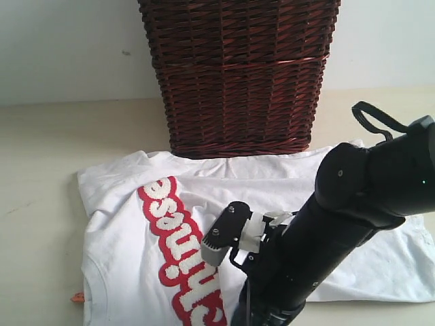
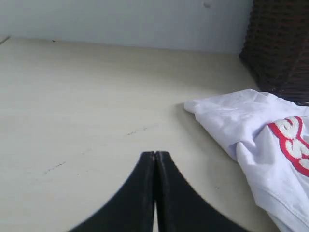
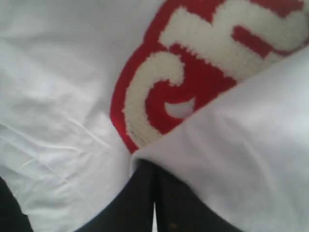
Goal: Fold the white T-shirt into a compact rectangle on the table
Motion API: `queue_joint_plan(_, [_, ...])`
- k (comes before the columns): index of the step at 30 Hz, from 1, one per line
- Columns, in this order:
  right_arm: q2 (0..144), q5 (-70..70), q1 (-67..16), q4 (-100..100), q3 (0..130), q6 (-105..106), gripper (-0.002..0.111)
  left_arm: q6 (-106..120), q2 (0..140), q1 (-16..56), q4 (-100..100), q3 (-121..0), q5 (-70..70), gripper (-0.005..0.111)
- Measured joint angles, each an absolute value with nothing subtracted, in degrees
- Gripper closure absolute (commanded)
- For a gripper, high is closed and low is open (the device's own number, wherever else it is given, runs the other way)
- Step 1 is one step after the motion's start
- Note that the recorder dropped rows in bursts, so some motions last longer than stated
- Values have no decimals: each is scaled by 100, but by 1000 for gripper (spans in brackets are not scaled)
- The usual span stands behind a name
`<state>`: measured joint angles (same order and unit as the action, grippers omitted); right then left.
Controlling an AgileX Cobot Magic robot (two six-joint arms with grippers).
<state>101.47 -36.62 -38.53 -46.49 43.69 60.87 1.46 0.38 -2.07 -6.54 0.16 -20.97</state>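
The white T-shirt (image 1: 122, 231) lies spread on the table (image 1: 41, 149), its red band of white letters (image 1: 173, 234) running diagonally and an orange neck tag (image 1: 77, 297) at its near left edge. My right arm (image 1: 319, 238) reaches over the shirt's lower middle. In the right wrist view my right gripper (image 3: 154, 166) is shut on an edge of the white T-shirt (image 3: 241, 145), and that fold covers part of the red lettering (image 3: 193, 63). My left gripper (image 2: 155, 153) is shut and empty over bare table (image 2: 87, 96), left of a sleeve of the T-shirt (image 2: 241, 121).
A tall dark brown wicker basket (image 1: 238, 75) stands just behind the shirt, touching its far edge. It also shows in the left wrist view as the basket (image 2: 280, 48) beyond the sleeve. A pale wall rises behind the table.
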Motion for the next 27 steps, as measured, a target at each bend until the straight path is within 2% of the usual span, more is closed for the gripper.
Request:
queue_joint_plan(5, [10136,-3673,-4290,-4984,4369,7183,108,146,38,-207,-654,16,-2097,107])
queue_joint_plan(10, [10233,-3662,-4830,-4941,4369,7233,108,146,38,-207,-654,16,-2097,107])
queue_joint_plan(18, [10519,-3433,-4888,-4270,4366,6124,108,146,38,-207,-654,16,-2097,107])
queue_joint_plan(27, [10658,-4545,-4988,-4564,4355,6837,108,146,38,-207,-654,16,-2097,107])
